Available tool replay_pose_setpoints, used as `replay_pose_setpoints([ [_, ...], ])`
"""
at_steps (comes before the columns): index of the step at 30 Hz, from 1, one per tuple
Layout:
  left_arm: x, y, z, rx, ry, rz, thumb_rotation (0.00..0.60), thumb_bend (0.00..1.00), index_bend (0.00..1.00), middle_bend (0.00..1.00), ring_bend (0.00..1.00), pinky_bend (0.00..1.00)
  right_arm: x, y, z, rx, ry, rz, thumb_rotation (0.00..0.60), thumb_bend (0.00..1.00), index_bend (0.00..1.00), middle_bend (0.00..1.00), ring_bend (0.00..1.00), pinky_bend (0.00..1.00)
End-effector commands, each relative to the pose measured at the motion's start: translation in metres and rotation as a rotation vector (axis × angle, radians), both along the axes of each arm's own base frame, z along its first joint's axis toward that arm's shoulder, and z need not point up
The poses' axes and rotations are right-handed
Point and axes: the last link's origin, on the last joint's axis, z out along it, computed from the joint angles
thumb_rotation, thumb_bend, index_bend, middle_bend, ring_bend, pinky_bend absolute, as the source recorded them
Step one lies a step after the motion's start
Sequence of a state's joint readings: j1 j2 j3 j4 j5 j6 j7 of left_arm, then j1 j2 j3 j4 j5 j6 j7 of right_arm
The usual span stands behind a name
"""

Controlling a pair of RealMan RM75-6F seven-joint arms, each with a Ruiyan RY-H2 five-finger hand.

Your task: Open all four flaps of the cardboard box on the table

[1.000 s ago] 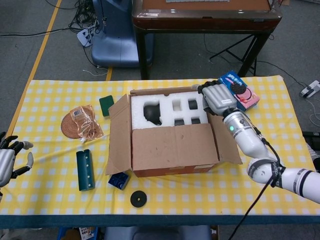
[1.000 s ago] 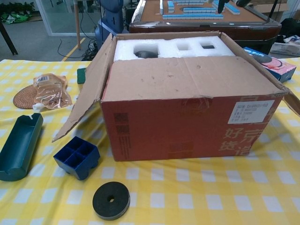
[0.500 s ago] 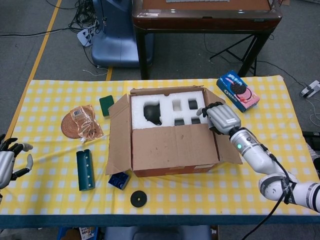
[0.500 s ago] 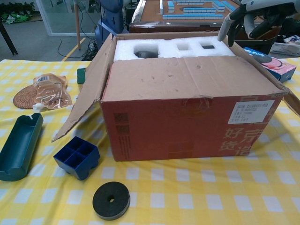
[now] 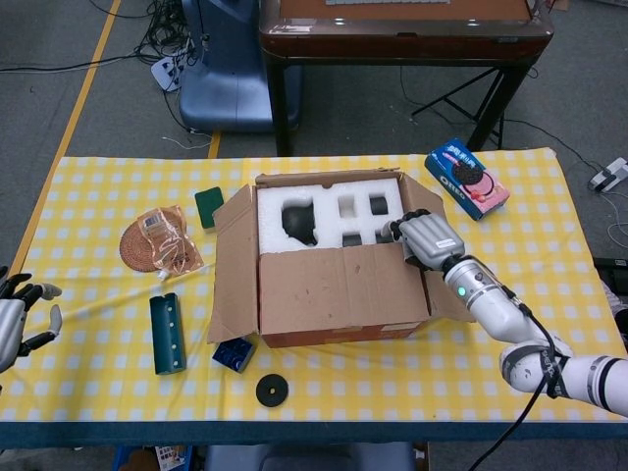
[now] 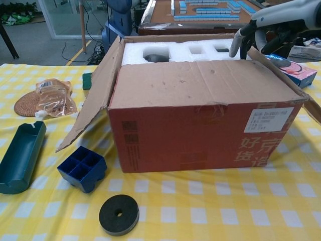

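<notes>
From the head view we see the cardboard box (image 5: 329,263) at the middle of the counter (image 5: 88,186), its left flap (image 5: 232,265) swung outward and its near flap (image 5: 334,287) lying over the white foam insert (image 5: 329,211). Our right hand (image 5: 424,238) hovers at the box's right edge, fingers curled downward, holding nothing. Our left hand (image 5: 14,314) sits at the counter's far left edge, fingers spread and empty.

From the chest view, the right hand's fingertips (image 6: 234,47) hang just above the foam's right corner.
</notes>
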State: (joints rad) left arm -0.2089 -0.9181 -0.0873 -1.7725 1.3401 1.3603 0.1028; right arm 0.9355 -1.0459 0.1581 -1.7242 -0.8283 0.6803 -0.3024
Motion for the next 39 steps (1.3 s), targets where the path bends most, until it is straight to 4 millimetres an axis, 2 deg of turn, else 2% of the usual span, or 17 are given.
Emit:
replay_pose_setpoints([
  [1, 0.0, 0.0, 0.0, -0.002, -0.001, 0.001, 0.224, 0.56, 0.45, 0.4, 0.18, 0.0, -0.001, 0.001, 0.0, 0.002, 0.004, -0.003, 0.6, 1.0, 0.28, 0.36, 0.2, 0.17],
  [15, 0.002, 0.001, -0.001, -0.006, 0.002, -0.003, 0.225, 0.56, 0.45, 0.39, 0.18, 0.0, -0.002, 0.006, 0.002, 0.03, -0.025, -0.049, 0.6, 1.0, 0.28, 0.37, 0.22, 0.17],
  [25, 0.004, 0.004, -0.001, 0.015, 0.04, -0.008, 0.224, 0.56, 0.45, 0.39, 0.18, 0.0, -0.003, 0.005, 0.018, 0.056, -0.142, -0.143, 0.6, 1.0, 0.29, 0.37, 0.28, 0.17],
  [31, 0.008, 0.005, -0.004, 0.009, 0.04, -0.015, 0.225, 0.56, 0.45, 0.39, 0.18, 0.0, -0.005, 0.003, 0.026, 0.061, -0.188, -0.17, 0.6, 1.0, 0.28, 0.37, 0.29, 0.17],
  [39, 0.012, 0.008, -0.005, 0.005, 0.042, -0.022, 0.224, 0.56, 0.45, 0.39, 0.18, 0.0, -0.005, 0.006, 0.038, 0.095, -0.337, -0.25, 0.6, 1.0, 0.28, 0.37, 0.3, 0.17],
])
